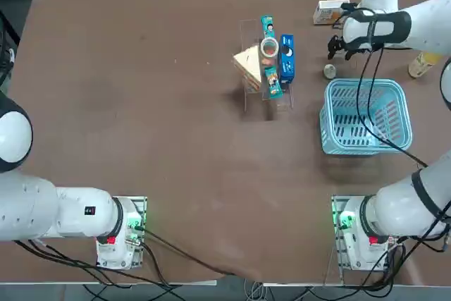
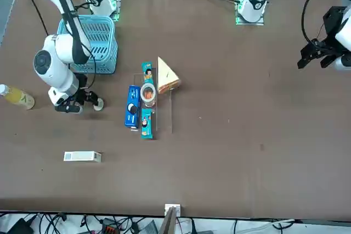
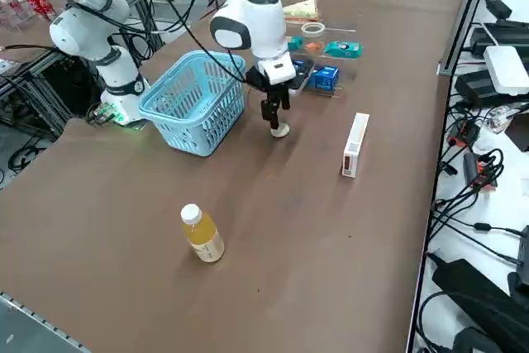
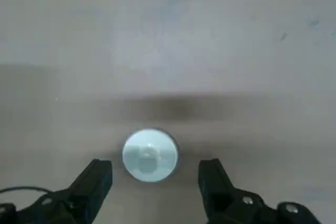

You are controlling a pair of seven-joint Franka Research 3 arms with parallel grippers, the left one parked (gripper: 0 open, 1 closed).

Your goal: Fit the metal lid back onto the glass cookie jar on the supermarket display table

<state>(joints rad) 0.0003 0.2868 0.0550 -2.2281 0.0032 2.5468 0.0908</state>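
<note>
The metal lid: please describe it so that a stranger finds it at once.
Find the blue basket on the brown table. Just beyond its far corner, the metal lid lies flat beneath the right gripper's open fingers. It alone is a small silvery disc.

A blue basket (image 1: 366, 116), a yellow-liquid bottle (image 3: 202, 236), a white box (image 3: 355, 145) and what look like snack packets (image 1: 276, 61).

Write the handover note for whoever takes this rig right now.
Right claw: open, pointing down over the metal lid, one finger on each side, not gripping.
Metal lid: flat on the supermarket display table, between the blue basket and the white snack box.
Glass cookie jar: open, among the snack packets mid-table.
Under way: approach to the lid.
Left: grip it, carry it over, fit it on the jar.
</note>
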